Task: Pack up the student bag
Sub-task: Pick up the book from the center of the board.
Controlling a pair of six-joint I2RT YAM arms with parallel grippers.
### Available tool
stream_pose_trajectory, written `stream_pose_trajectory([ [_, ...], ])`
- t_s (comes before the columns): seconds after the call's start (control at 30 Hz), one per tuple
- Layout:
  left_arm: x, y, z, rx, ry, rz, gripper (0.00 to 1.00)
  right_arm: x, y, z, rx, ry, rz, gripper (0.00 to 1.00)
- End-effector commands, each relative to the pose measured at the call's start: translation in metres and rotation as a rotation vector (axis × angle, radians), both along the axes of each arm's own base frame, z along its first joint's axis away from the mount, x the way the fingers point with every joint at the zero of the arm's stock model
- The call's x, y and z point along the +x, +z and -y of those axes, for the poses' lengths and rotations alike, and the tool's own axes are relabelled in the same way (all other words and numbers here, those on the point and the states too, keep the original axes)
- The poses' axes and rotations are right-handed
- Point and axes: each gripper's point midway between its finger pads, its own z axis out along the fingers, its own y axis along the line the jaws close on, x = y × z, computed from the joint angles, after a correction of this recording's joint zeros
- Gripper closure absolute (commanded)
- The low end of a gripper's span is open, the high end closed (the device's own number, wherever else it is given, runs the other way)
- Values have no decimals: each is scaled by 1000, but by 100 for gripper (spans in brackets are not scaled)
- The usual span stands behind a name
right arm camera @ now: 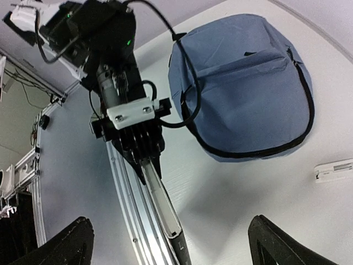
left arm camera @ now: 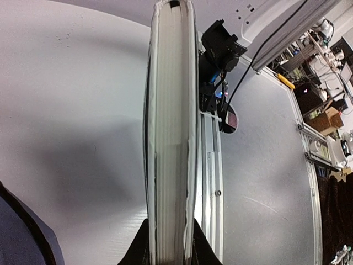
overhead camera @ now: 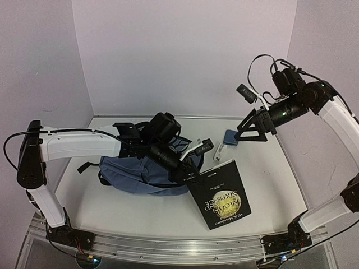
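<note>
As wrist views show, left claw [left arm camera: 171, 245] pinches book [left arm camera: 171, 138] edge-on; right claw [right arm camera: 171, 234] spread wide

The white bench [overhead camera: 112, 210] carries the slate-blue student bag [overhead camera: 128, 172], lying flat left of the middle. To its right lie a small white bar [overhead camera: 220, 152] and, just beside it, a small blue piece [overhead camera: 230, 137]. Whether the tilted black book [overhead camera: 220, 193] touches the bench cannot be told.

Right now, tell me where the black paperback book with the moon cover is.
In the top view the black paperback book is just right of centre, right of the slate-blue fabric backpack, one corner pinched in the left gripper.
</note>
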Motion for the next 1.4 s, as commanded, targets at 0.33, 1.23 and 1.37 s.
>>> stream_pose_trajectory([
  [0.33, 89, 169, -70, -614, 454, 60, 100, 73, 17, 34, 215, -360, -89, 2],
  [1.23, 97, 209, -110, -1067, 526, -265, 100, 52, 13, -7, 490, -177, -336, 2],
  [1.37, 102, 202, -104, -1086, 505, -362, 100, 43, 24, -13, 504, -135, -294, 9],
])
